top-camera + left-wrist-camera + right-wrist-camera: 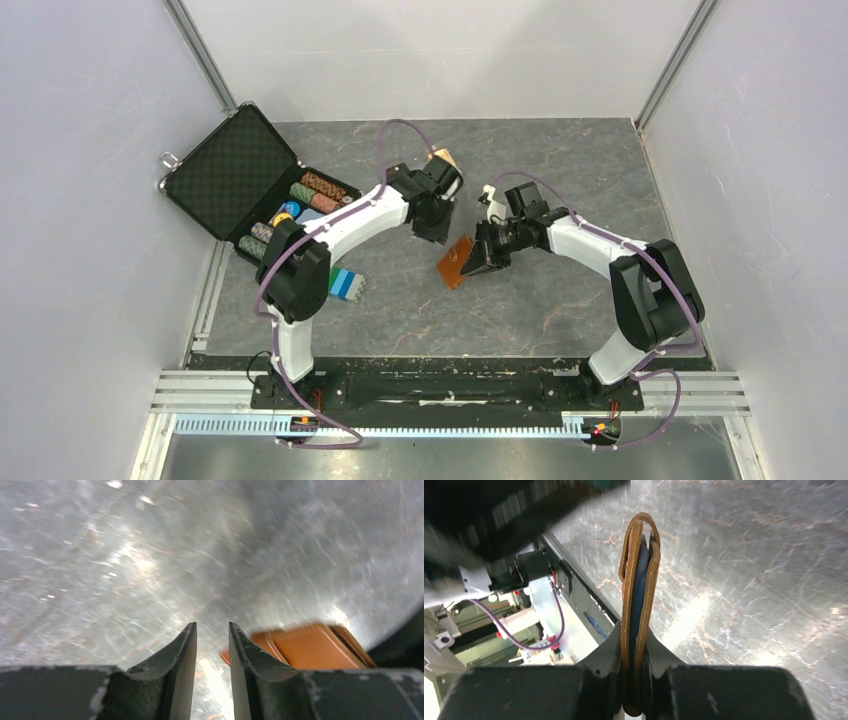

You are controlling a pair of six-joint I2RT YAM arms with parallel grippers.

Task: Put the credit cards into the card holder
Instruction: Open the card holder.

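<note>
My right gripper (pixel 487 255) is shut on the card holder (pixel 458 263), a tan-brown folded wallet, and holds it over the middle of the table. In the right wrist view the wallet (pixel 638 580) stands edge-on between the fingers of my right gripper (pixel 634 630), with its blue inside showing. My left gripper (pixel 432 232) hangs just left of it, pointing down. In the left wrist view my left gripper (pixel 212 625) has a narrow gap and nothing in it. A blurred orange layered flat thing (pixel 310 647) lies behind its right finger. I cannot tell whether it is cards or the wallet.
An open black foam-lined briefcase (pixel 235 170) with rows of poker chips (pixel 300 195) stands at the far left. A blue-green-white striped block (pixel 345 284) lies beside the left arm. White walls and metal rails bound the grey marbled table (pixel 560 160).
</note>
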